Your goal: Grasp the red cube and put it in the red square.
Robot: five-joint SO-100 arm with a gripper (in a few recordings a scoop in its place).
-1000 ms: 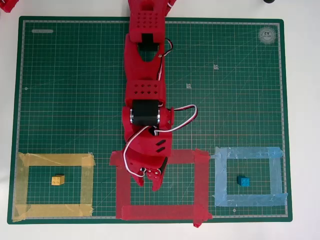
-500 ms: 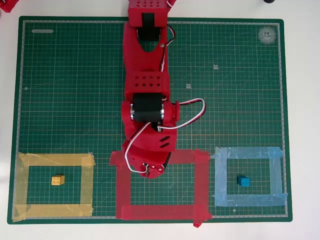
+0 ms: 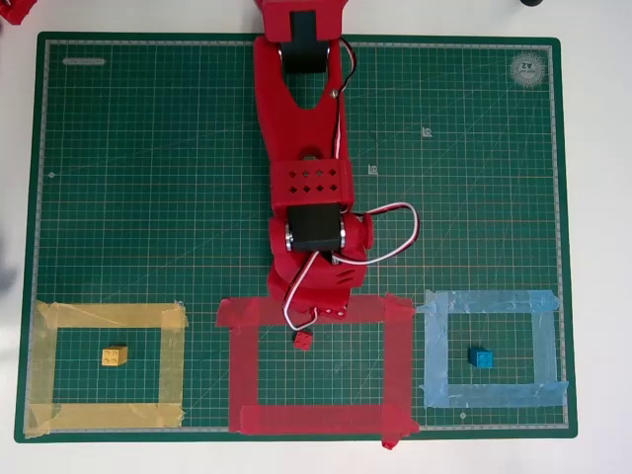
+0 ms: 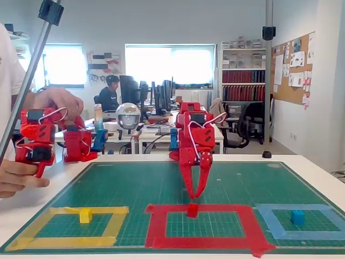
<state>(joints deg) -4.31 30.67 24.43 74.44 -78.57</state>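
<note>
Cube point(image 4: 192, 210) is sitting (red, studded) on the mat point(image 4: 135, 183) just inside the red square's point(image 4: 205, 241) far edge; the gripper point(image 4: 195, 195) is hanging right above it, fingers slightly parted, empty.

You're working in an office that doubles as a lab. Behind your white table point(image 4: 302, 167) and its green cutting mat point(image 4: 135, 181) you can see desks with monitors point(image 4: 156, 97), a person point(image 4: 110, 93) seated at one, office chairs point(image 4: 234, 135), shelves of red binders point(image 4: 243, 84), a cork pinboard point(image 4: 294, 70) and wide bright windows point(image 4: 170, 65).
</note>
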